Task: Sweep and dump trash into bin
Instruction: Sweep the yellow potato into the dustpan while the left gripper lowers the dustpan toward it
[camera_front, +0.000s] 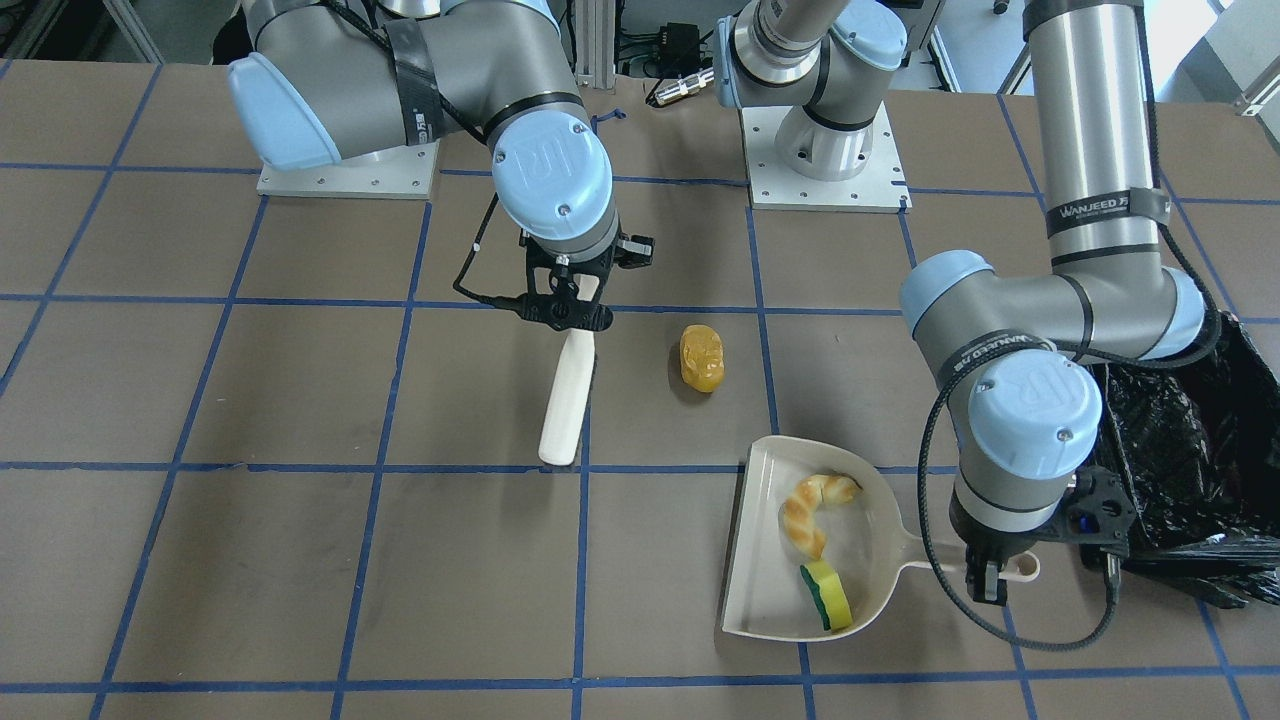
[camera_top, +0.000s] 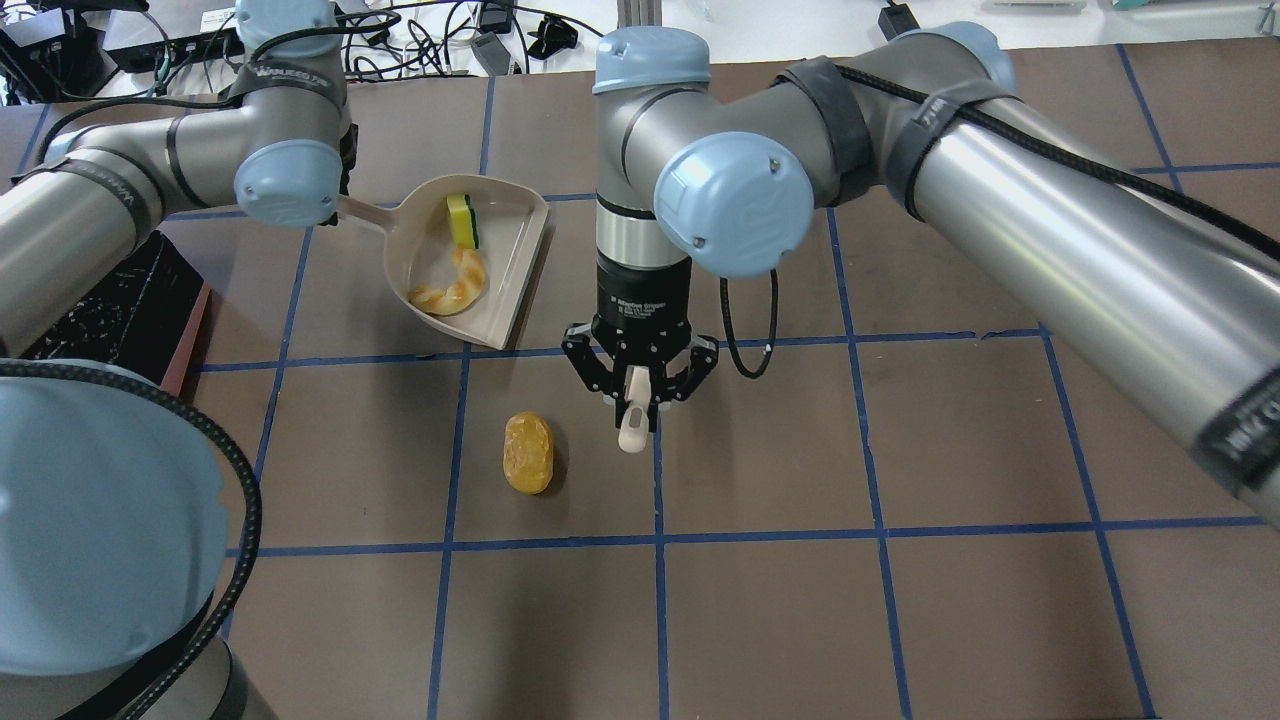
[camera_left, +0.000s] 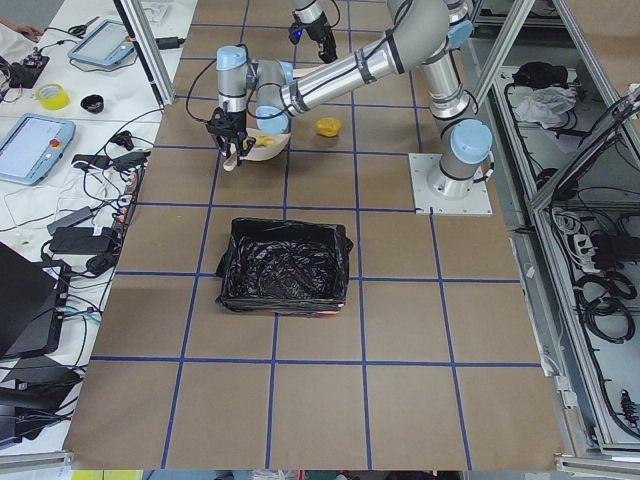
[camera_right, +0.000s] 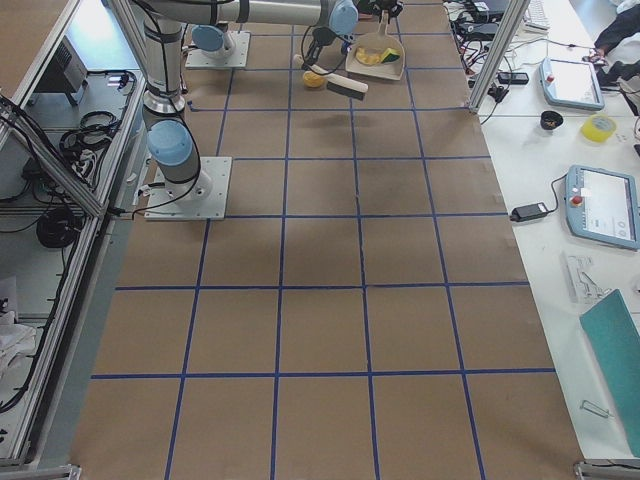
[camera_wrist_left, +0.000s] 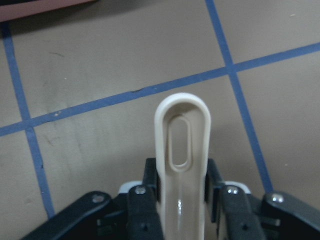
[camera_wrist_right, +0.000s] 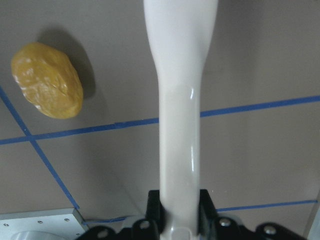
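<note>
gripping the brush (camera_front: 565, 400) by its handle, my right gripper (camera_front: 567, 305) is clamped tight on it, and the bread lump (camera_front: 701, 357) lies loose on the table (camera_front: 300, 550) just beside the brush. my left gripper (camera_front: 988, 578) is closed on the handle of the dustpan (camera_front: 760, 560), which is held up off the table with the croissant (camera_front: 815, 505) and the yellow-green sponge (camera_front: 828, 595) close together inside it. the bin (camera_left: 283, 262), lined with black plastic, stands near my left arm, well apart from the lump.
</note>
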